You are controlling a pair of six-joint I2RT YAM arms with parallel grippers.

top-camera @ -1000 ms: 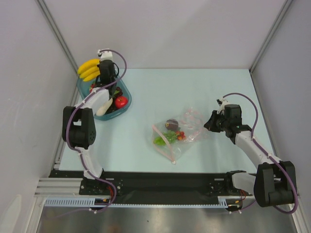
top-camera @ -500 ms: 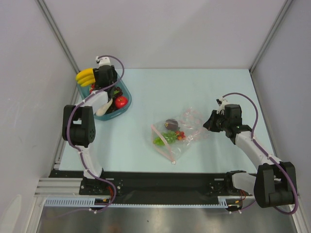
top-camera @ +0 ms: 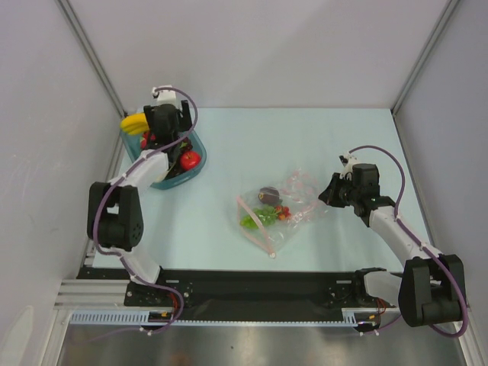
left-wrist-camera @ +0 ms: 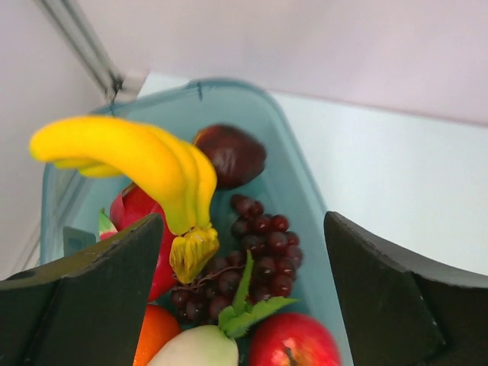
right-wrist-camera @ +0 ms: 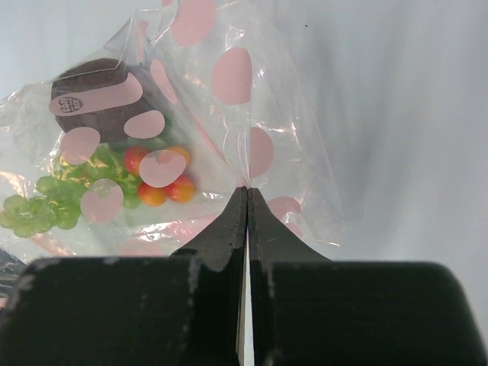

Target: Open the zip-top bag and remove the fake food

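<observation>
The zip-top bag (top-camera: 284,200) lies crumpled mid-table, clear with pink dots (right-wrist-camera: 229,76). Fake food shows inside it: a dark purple piece (right-wrist-camera: 95,91), green grapes (right-wrist-camera: 46,202) and small red-orange balls (right-wrist-camera: 164,187). My right gripper (top-camera: 326,194) is shut on a pinched fold of the bag's plastic at its right side (right-wrist-camera: 247,189). My left gripper (top-camera: 162,126) hovers open over the teal tray (left-wrist-camera: 229,85). A yellow banana bunch (left-wrist-camera: 145,156) sits at the tray's far left, its stem between the spread fingers, touching neither.
The teal tray (top-camera: 196,143) at the back left holds a red apple (left-wrist-camera: 293,343), purple grapes (left-wrist-camera: 263,244), a dark red piece (left-wrist-camera: 232,152), an orange (left-wrist-camera: 156,335) and a white piece (left-wrist-camera: 194,347). Walls close in on the left, back and right.
My left gripper has opened and let go of the banana bunch, which has dropped lower at the tray's left edge. The right gripper and the bag have not moved.
</observation>
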